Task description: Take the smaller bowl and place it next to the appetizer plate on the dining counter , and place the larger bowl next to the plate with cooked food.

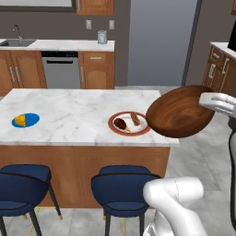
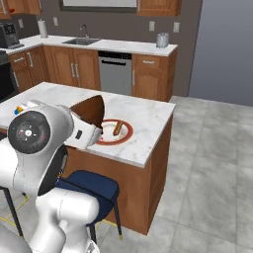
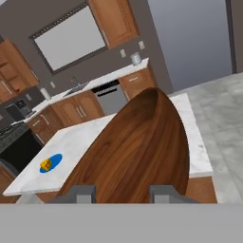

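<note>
Above the right end of the dining counter [image 1: 78, 110], the larger bowl [image 1: 180, 111] hangs in the air, tipped steeply so its rounded wooden underside faces the left base camera. It covers the right edge of the plate with cooked food [image 1: 128, 123] in that view. In the right base view the arm's white body hides most of the bowl [image 2: 90, 111], leaving 1 dark brown slice of it beside the plate [image 2: 117, 131], and the fingers cannot be made out there.

In the hand view the gripper [image 3: 123, 193] shows 2 grey fingertips narrowly parted at the bottom, with the bowl [image 3: 137, 152] rising straight from between them; they appear to pinch its rim, though the contact itself is cut off by the frame's lower edge.

The plate with cooked food holds 1 brown drumstick [image 1: 120, 123] and 1 hot dog. Far to the left on the same marble top, the appetizer plate [image 1: 26, 120] carries 1 yellow cheese wedge [image 1: 20, 120].
</note>
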You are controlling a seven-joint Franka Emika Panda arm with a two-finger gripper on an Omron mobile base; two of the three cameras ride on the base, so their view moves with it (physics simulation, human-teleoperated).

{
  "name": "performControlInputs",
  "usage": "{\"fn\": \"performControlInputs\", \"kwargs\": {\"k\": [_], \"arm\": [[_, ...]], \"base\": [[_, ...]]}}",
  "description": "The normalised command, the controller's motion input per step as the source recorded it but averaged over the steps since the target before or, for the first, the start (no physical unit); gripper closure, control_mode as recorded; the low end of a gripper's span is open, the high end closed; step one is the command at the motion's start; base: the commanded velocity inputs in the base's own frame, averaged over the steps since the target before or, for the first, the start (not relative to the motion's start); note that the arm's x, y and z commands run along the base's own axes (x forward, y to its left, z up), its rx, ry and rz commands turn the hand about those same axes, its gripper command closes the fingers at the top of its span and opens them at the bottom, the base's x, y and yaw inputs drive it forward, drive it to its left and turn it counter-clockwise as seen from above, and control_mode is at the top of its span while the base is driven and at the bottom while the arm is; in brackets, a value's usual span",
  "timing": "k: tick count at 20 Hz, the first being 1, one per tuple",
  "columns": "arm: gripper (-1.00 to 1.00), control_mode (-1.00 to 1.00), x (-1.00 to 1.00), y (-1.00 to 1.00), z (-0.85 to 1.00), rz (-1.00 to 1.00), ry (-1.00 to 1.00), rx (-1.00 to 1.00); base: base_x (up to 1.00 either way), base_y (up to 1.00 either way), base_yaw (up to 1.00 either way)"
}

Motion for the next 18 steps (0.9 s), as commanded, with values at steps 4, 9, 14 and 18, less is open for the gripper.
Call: {"fn": "performControlInputs", "kwargs": {"k": [4, 9, 14, 18], "arm": [[1.00, -1.00, 0.64, -0.47, -0.48, -0.01, 0.00, -0.01], [1.00, -1.00, 0.73, -0.71, -0.34, -0.08, 0.02, 0.02], [1.00, -1.00, 0.63, -0.71, -0.30, -0.05, 0.10, 0.06], [1.00, -1.00, 0.55, -0.57, -0.37, -0.02, 0.15, 0.04]], "base": [[0.00, 0.00, 0.00], [0.00, 0.00, 0.00], [0.00, 0.00, 0.00], [0.00, 0.00, 0.00]]}}
